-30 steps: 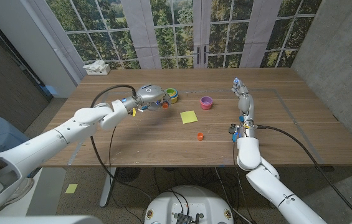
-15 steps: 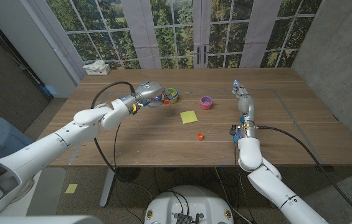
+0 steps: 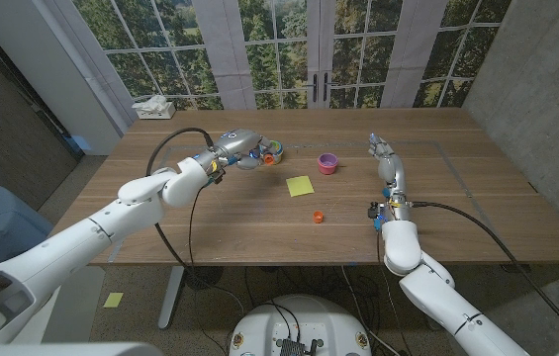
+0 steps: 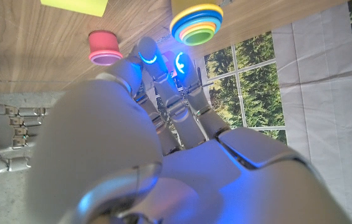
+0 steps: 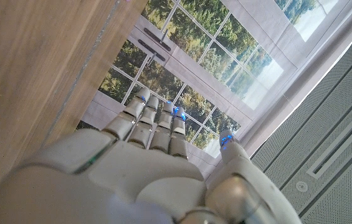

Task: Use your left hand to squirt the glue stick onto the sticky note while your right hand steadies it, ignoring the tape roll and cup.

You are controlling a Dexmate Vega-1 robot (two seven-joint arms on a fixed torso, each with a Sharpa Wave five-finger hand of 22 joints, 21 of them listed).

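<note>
My left hand (image 3: 237,147) hovers over the table's far left part, fingers curled around a small orange cup, which pokes out toward the nested cups. The yellow sticky note (image 3: 300,185) lies flat mid-table, to the right of and nearer than that hand; it also appears at the edge of the left wrist view (image 4: 76,5). An orange cap (image 3: 318,217) lies loose in front of the note. My right hand (image 3: 386,158) is raised to the right of the note, fingers (image 5: 157,127) straight and apart, holding nothing.
A multicoloured stack of nested cups sits just beyond the left hand. A pink cup (image 3: 328,163) (image 4: 104,46) stands behind the note. A white tissue box (image 3: 153,107) is at the far left corner. Black cables trail from both arms.
My left hand has carried the small orange cup a little to the right and farther back, closer to the nested cups. The right hand has barely shifted.
</note>
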